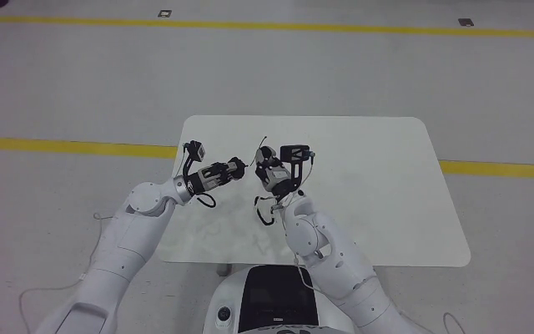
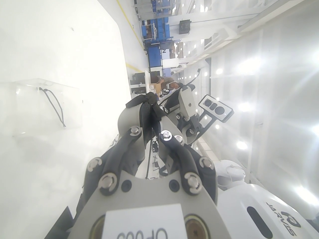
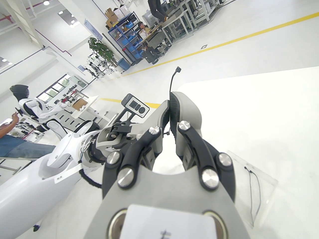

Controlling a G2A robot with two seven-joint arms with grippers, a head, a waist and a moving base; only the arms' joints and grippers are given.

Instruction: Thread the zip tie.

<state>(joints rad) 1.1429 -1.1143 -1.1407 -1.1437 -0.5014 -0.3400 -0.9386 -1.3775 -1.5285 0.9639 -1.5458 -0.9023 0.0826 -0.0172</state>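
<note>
One thin black zip tie, square-headed, juts from the right hand.

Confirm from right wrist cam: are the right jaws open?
No, the right gripper has its jaws shut on the zip tie, its head end sticking out beyond them.

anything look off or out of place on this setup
Nothing stands out. The right gripper is shut on the zip tie, whose head end sticks out free in the air, not yet threaded. A clear holder sits flat on the table. No damage or spill is visible.
</note>
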